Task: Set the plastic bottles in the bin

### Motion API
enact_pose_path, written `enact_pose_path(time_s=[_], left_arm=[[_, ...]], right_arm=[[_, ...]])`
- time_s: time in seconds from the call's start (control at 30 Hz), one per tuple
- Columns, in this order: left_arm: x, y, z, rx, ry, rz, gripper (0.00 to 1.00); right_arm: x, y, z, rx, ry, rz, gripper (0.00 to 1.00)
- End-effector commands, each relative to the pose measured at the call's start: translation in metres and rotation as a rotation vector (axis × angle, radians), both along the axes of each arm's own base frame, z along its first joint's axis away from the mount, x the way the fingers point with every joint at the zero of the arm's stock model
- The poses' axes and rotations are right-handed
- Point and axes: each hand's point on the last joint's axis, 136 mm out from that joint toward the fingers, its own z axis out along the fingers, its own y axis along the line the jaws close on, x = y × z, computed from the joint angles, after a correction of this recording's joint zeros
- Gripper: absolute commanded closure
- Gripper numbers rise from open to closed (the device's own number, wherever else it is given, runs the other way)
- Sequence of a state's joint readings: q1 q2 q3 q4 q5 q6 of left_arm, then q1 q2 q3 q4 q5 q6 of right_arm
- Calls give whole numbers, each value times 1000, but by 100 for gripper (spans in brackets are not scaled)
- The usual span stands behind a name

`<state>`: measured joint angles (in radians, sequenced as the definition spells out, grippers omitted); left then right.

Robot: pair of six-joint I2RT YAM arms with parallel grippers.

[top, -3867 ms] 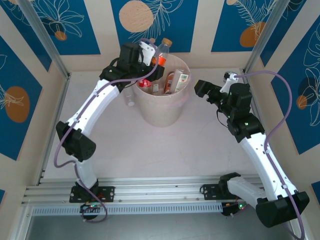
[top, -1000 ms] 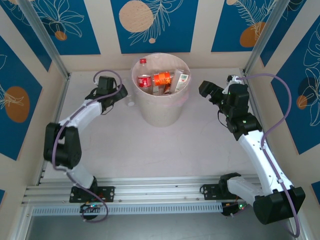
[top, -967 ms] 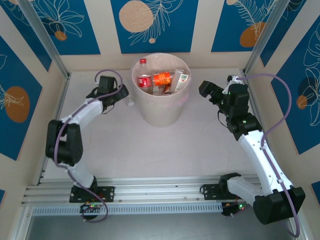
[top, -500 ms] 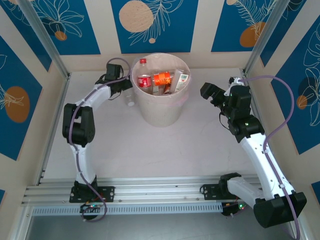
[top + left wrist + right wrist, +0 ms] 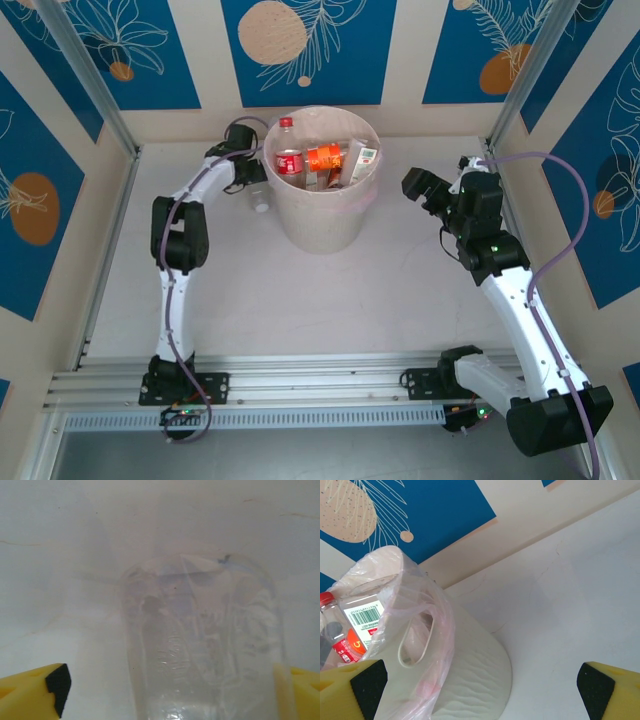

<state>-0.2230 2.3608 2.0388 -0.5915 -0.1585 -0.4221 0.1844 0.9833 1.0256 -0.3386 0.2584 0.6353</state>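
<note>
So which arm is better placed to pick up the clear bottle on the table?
Left. The left gripper has its open fingers either side of the clear bottle; the right gripper hangs open on the far side of the bin.

The bin (image 5: 320,215) looked like matt, pale plastic, its wall faintly rippled, and the liner (image 5: 427,615) draped over its rim was thin, translucent, crinkled film with a soft sheen. The bottles inside the bin (image 5: 310,160) were clear glossy plastic with shiny printed labels. The bottle just beside the bin (image 5: 205,645) was clear, thin and creased, catching pale glints. The table (image 5: 300,300) under the bin was smooth, matt white, lightly scuffed. Near the bin, the right gripper (image 5: 480,682) had yellow plastic fingers (image 5: 340,690) faced with dull black pads (image 5: 367,680). Well in front of the bin ran a ribbed, brushed metal rail (image 5: 320,385).
</note>
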Motion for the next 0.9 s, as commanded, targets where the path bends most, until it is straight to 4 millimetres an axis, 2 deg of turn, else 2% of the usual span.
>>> enact_pose_path(time_s=[0.0, 0.2, 0.57, 0.67, 0.87], left_arm=[[1, 8, -3, 87, 7, -3, 8], [-2, 1, 2, 44, 1, -32, 25], [-14, 3, 29, -16, -68, -60, 56], [-20, 6, 46, -15, -123, -63, 60], [-40, 22, 99, -11, -308, -18, 71]], right_arm=[[-5, -7, 17, -10, -38, -25, 1], [-5, -8, 17, -13, -35, -25, 0], [-4, -4, 19, -15, -48, 7, 1], [-4, 16, 26, -9, -95, 128, 1], [-4, 45, 33, 8, -127, 295, 0]])
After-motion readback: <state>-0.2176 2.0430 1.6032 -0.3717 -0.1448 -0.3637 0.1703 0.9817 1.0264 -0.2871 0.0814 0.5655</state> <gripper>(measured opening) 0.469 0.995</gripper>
